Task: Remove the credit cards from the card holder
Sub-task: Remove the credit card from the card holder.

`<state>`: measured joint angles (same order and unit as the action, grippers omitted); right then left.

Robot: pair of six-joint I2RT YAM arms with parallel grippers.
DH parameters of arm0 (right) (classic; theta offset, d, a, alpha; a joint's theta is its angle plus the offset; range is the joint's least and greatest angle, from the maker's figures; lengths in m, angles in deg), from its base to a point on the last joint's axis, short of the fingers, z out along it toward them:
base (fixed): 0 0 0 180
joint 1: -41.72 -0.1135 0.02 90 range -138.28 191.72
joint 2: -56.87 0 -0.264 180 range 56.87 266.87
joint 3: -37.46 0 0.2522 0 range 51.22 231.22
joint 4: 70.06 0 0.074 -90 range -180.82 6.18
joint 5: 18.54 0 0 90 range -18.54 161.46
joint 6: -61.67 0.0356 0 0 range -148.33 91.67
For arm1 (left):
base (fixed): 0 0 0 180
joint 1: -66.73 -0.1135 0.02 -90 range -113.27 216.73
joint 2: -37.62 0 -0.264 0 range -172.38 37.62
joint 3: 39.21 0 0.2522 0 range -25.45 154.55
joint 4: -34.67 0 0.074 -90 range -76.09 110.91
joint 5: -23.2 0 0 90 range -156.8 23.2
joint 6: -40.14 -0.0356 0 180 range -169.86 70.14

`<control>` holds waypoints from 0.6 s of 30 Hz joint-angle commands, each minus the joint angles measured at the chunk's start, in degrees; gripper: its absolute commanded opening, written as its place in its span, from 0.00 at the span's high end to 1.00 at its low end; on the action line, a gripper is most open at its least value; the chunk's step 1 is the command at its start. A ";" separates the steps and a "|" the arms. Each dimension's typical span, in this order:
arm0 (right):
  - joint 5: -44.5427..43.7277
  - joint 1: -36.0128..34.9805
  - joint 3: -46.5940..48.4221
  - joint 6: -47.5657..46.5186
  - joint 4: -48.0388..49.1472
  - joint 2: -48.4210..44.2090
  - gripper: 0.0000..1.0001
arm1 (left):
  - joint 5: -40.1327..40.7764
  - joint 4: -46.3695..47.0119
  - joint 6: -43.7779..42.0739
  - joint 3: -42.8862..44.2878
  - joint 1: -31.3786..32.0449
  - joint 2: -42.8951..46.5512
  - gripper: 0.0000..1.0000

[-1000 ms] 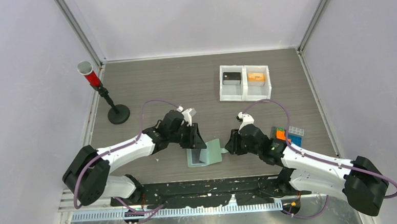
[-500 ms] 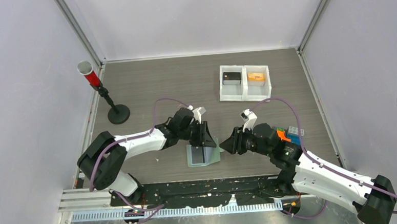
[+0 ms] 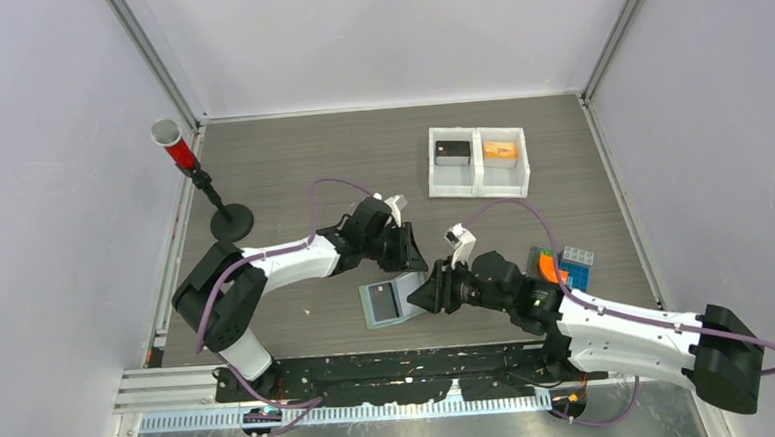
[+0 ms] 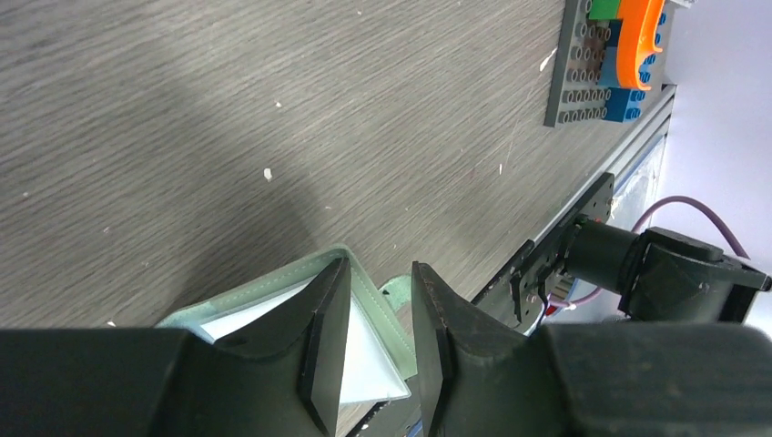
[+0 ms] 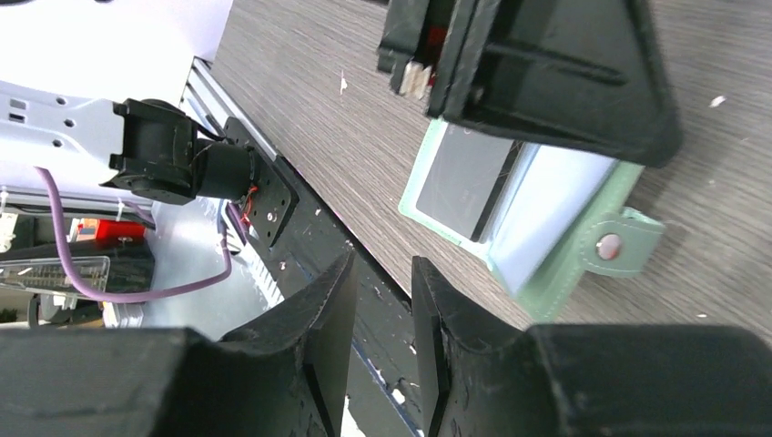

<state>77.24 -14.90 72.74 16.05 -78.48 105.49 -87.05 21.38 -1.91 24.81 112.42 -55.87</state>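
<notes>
Left pincer (image 3: pixel 406 256), fingers slightly apart, is hovering just above the open card holder (image 3: pixel 393 300) on the bench (image 3: pixel 291 173); right pincer (image 3: pixel 420 297), also slightly apart, is approaching, likely for card extraction.

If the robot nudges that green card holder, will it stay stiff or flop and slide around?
The card holder lies open flat and looks thin, so it would probably slide on the smooth table instead of tipping. Its fold and loose snap tab suggest soft material, so it would likely hinge or flop when lifted by one edge.

The table (image 3: pixel 291 173) carries card holder (image 3: pixel 393 300), stand (image 3: pixel 231 223), tray (image 3: pixel 478 161), seemingly toy bricks (image 3: pixel 566 265).
</notes>
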 commanded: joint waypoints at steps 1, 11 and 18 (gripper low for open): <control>-7.99 -4.24 1.45 3.04 8.15 4.64 0.64 | 1.54 -0.25 0.95 2.50 0.10 -0.86 0.67; -13.81 -5.67 0.73 4.90 10.22 15.73 0.66 | 6.30 -8.99 -2.45 2.09 -3.65 7.56 0.66; -15.26 -5.61 -0.63 4.51 12.72 20.27 0.68 | 11.41 -15.06 -4.28 -2.43 -5.53 17.48 0.63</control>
<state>64.81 -20.21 72.56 20.09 -69.65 123.70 -80.08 11.85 -3.68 24.55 107.07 -44.18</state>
